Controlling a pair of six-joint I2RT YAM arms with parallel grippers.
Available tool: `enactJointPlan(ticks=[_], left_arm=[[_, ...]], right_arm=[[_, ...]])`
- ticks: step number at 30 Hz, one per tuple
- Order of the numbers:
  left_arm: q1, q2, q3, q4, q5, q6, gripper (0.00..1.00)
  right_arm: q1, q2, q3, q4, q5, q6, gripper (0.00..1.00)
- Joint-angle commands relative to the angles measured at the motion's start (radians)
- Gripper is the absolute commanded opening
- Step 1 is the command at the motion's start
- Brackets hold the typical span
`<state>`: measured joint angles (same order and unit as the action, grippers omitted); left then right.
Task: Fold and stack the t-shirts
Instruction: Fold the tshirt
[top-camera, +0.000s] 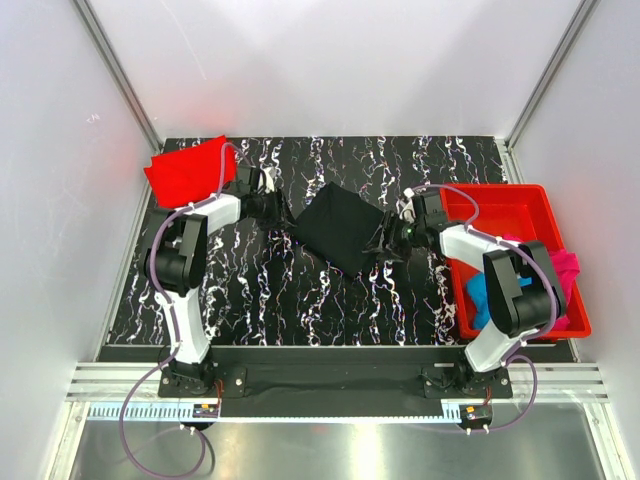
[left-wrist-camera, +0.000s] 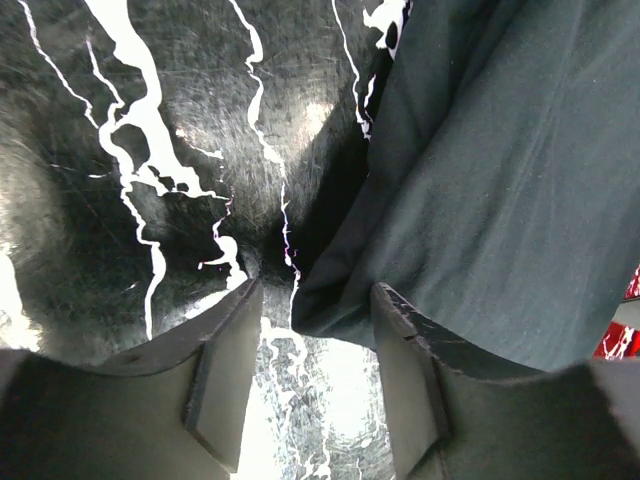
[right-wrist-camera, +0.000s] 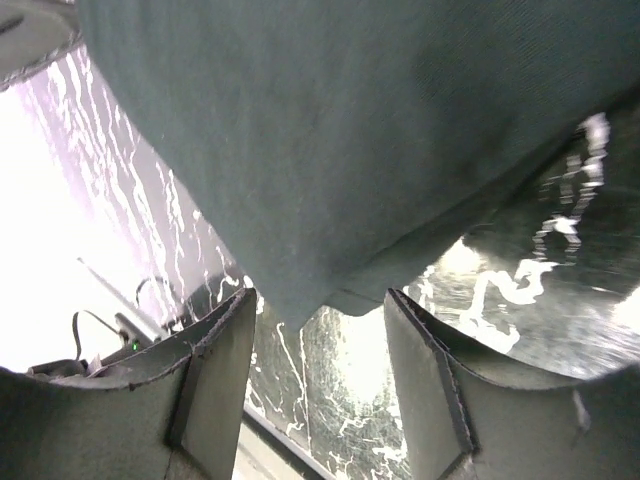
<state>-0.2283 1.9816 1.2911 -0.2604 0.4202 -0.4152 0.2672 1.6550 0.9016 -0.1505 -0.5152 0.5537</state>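
A folded black t-shirt (top-camera: 340, 228) lies flat in the middle of the marbled table. My left gripper (top-camera: 283, 210) is at its left corner, jaws open and low over the table; the shirt's corner (left-wrist-camera: 330, 310) lies just beyond the fingertips, ungripped. My right gripper (top-camera: 385, 240) is at the shirt's right corner, also open, with the cloth edge (right-wrist-camera: 310, 290) just ahead of its tips (right-wrist-camera: 320, 305). A red t-shirt (top-camera: 188, 170) rests at the far left corner. Blue (top-camera: 480, 295) and magenta (top-camera: 565, 270) t-shirts lie bunched in the bin.
A red plastic bin (top-camera: 505, 208) stands on the table's right side, close behind the right arm. White walls enclose the table on three sides. The black marbled table top (top-camera: 300, 310) shows bare in front of the black shirt.
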Motion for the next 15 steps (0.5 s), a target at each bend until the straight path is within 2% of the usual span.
enactJointPlan(ticks=[1, 4, 8, 9, 10, 12, 15], left_arm=[[0.000, -0.006, -0.024, 0.093, 0.054, 0.000, 0.49], [0.000, -0.007, -0.027, 0.085, 0.055, 0.000, 0.43], [0.000, -0.010, -0.032, 0.069, 0.061, 0.001, 0.27], [0.000, -0.012, -0.044, 0.069, 0.061, 0.000, 0.18], [0.000, -0.021, -0.052, 0.069, 0.061, -0.002, 0.15], [0.000, -0.033, -0.075, 0.064, 0.051, -0.010, 0.06], [-0.002, -0.062, -0.113, 0.066, 0.049, -0.017, 0.00]], right_arm=[[0.029, 0.017, -0.029, 0.106, -0.088, 0.018, 0.61], [0.070, 0.026, -0.050, 0.134, -0.083, 0.029, 0.61], [0.110, 0.019, -0.090, 0.140, -0.042, 0.034, 0.61], [0.113, 0.016, -0.107, 0.141, -0.036, 0.035, 0.61], [0.119, 0.014, -0.113, 0.141, -0.029, 0.035, 0.61], [0.125, 0.017, -0.125, 0.170, -0.025, 0.034, 0.59], [0.130, 0.009, -0.142, 0.172, 0.000, 0.025, 0.52]])
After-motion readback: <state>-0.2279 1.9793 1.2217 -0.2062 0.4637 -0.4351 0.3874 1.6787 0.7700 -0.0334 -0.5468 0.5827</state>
